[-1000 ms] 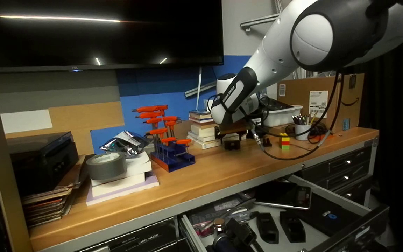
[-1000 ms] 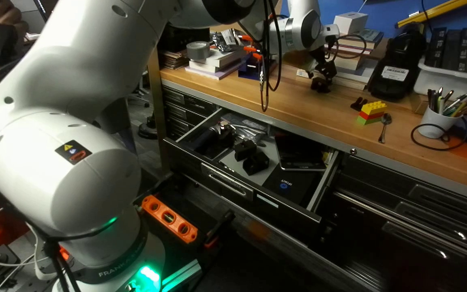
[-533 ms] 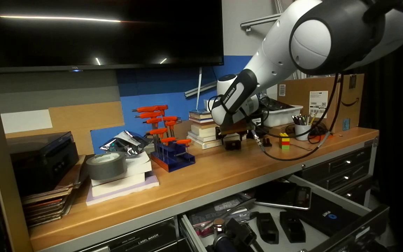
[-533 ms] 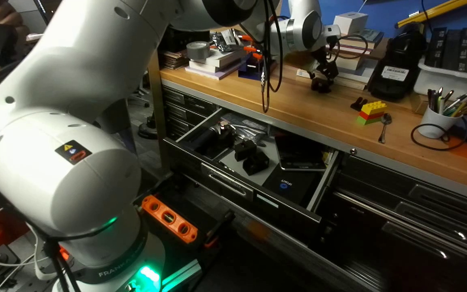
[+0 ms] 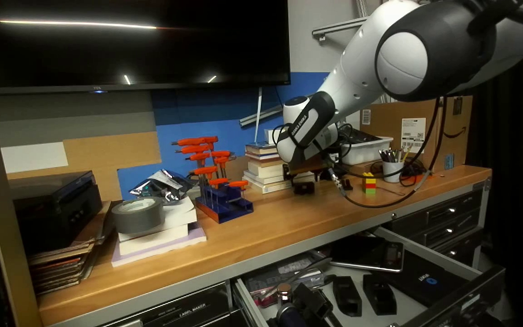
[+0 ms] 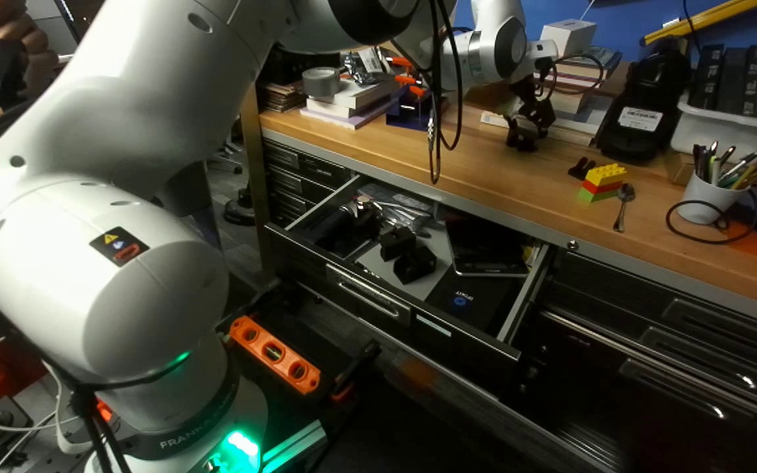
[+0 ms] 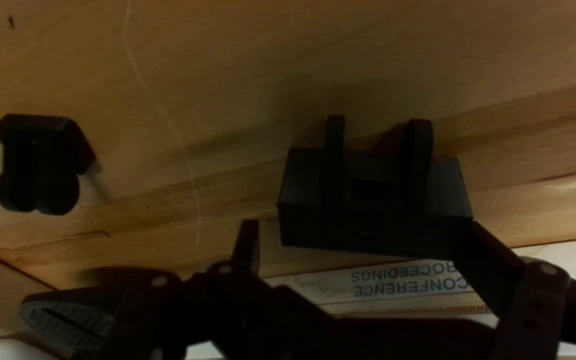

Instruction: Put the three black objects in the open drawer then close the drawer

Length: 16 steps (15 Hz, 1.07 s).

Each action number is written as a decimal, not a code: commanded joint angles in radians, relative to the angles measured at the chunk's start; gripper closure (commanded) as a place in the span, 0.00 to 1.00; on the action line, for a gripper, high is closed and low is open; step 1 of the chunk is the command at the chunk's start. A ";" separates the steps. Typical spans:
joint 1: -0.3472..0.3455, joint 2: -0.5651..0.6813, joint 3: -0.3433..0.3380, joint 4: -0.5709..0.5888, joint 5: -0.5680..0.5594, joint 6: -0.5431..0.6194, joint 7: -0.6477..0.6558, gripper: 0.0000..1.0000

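A black block (image 7: 373, 227) with two upright prongs sits on the wooden desk in the wrist view; it also shows in both exterior views (image 5: 303, 188) (image 6: 522, 139). My gripper (image 7: 360, 231) is open around it, low over the desk (image 5: 303, 177). The left finger stands apart from the block; the right finger overlaps its corner, and contact there is unclear. Two black chunky blocks (image 5: 347, 296) (image 5: 379, 294) lie in the open drawer (image 6: 388, 315). A smaller black bracket (image 7: 43, 162) stands on the desk to the side (image 6: 581, 168).
A stack of books (image 5: 263, 168) stands right behind the block. A red-orange tool rack (image 5: 223, 200), toy bricks (image 6: 603, 182), a spoon (image 6: 623, 207), a pen cup (image 6: 710, 197) and a black case (image 6: 638, 118) are on the desk. The drawer also holds a tablet (image 6: 487, 246) and tools.
The arm and gripper have shifted slightly to the right in both exterior views. The black block at the gripper has shifted slightly the same way. The drawer and its contents have not moved.
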 commanded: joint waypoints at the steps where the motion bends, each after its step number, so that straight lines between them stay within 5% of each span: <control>1: 0.003 0.023 -0.008 0.054 -0.008 -0.036 0.011 0.00; 16: -0.011 0.021 0.030 0.075 0.006 -0.129 -0.007 0.00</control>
